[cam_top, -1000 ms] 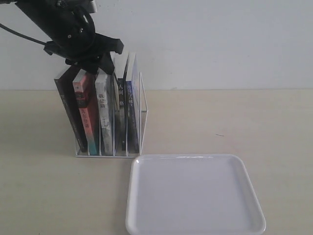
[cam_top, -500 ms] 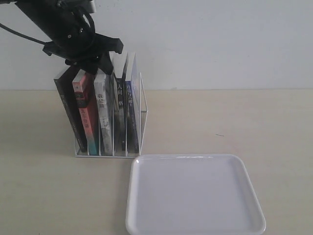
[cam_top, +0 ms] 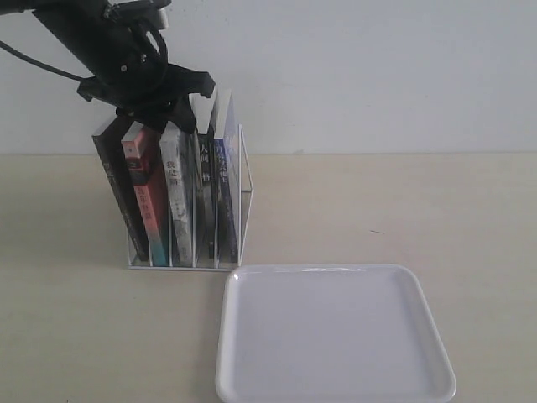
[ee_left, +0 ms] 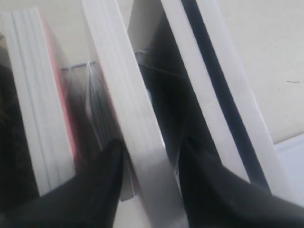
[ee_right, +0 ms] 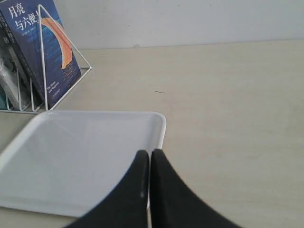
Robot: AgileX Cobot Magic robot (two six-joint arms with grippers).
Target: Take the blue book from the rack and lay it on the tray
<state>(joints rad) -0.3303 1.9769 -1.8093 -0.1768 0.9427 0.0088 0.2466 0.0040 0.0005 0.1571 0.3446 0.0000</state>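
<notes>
1. Five books stand upright in the rack (cam_top: 242, 235) in the exterior view. The blue book (cam_top: 225, 193) is in the end slot, the one nearest the tray (cam_top: 336, 336), which lies flat just in front of the rack with nothing on it.
2. Same view – the left gripper (cam_top: 159, 117) sits on the book tops, over the white-spined book (cam_top: 174, 197) and beside the red-spined book (cam_top: 143, 197). That is two slots off the blue one. The right gripper is not in this view.
3. Left wrist view: the left gripper (ee_left: 149, 161) has its jaws apart, one on each side of a white page edge. A thin dark gap shows on one side, so it is straddling that book, not clamped on it.
4. Judging by the exterior view, the straddled book is the white-spined one, the target. The blue book should be the outer page block toward the tray corner, but I cannot tell for sure.
5. Right wrist view: the right gripper (ee_right: 149, 190) has its jaws pressed together on nothing and hovers over the tray rim (ee_right: 159, 123). The blue book's cover (ee_right: 42, 47) faces the camera here, with the orange crescent visible behind the rack's end wire.
6. Handling, as a guess: a thin paperback, so light and bendy, and its glossy cover is likely slick.
7. Best hold looks like a pinch across its thickness at the top edge, close to the spine where it is stiffest. Then lift straight up, clear of the wires.
8. The neighbouring book stands close – little room for the inner jaw.
</notes>
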